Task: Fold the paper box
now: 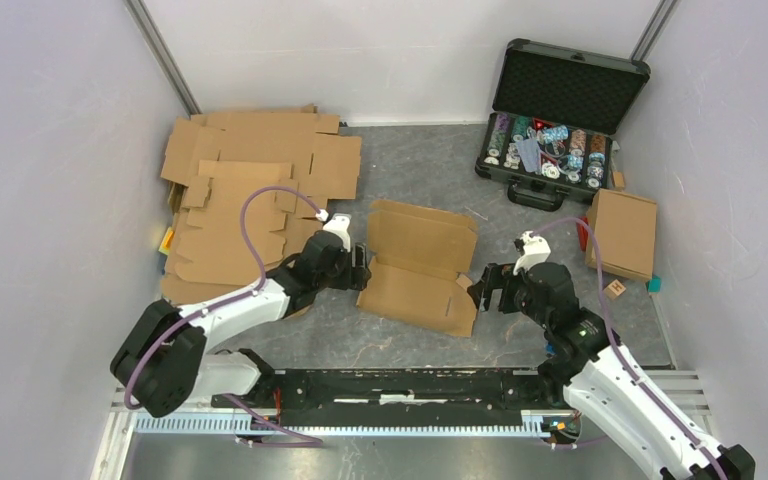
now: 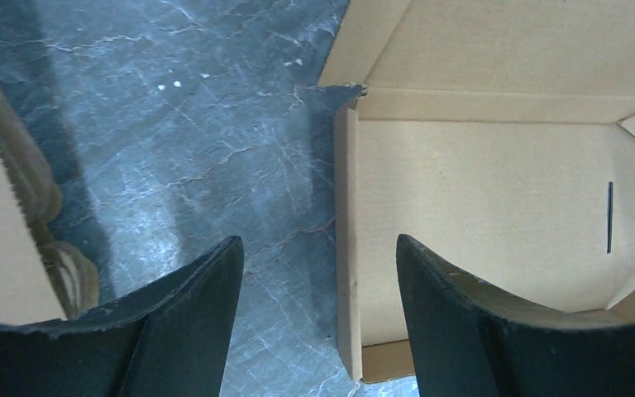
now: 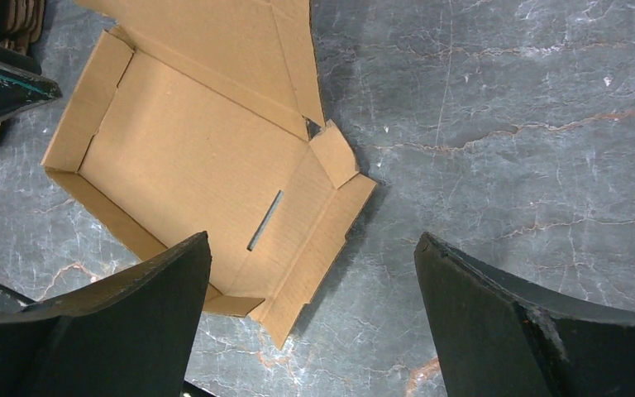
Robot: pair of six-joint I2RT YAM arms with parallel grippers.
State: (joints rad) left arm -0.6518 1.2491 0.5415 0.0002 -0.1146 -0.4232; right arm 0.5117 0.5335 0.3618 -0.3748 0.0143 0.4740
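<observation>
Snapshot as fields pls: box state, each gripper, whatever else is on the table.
item: paper box, centre, open, lid flap back, not yet closed
left gripper: open, jaws either side of the box's left wall
right gripper: open wide, by the box's right side, holding nothing
left side: stack of flat cardboard blanks
far right: chip case, lid up; closed cardboard box

Bright, even light; the paper box (image 3: pixel 190 157) casts a soft shadow.
</observation>
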